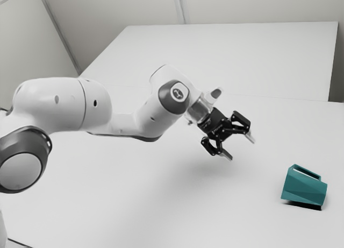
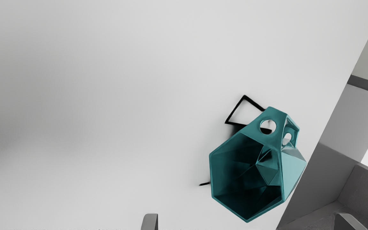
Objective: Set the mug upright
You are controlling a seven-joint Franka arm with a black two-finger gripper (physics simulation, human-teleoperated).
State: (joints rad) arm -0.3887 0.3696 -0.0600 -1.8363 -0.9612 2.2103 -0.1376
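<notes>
- The mug (image 1: 303, 186) lies on its side on the table (image 1: 161, 199), at the lower right of the exterior view.
- From the claw (image 1: 241, 147), near the middle of that view, the mug lies toward the frame's lower right, well apart; there is only the one arm to reach it.
- The mug's long axis looks to run left to right in the exterior view, sloping slightly downward to the right.
- Its mouth (image 2: 246, 179) points toward the claw, so the wrist view looks inside; the base points away, toward the exterior view's right edge. The handle (image 2: 272, 113) appears to sit on the upper side.
- The claw is wide open, its fingers (image 2: 150, 222) well spread, holding nothing.
- Righting it, I judge, calls for a reach along that line, then a grip that can swing the mouth upward.
</notes>
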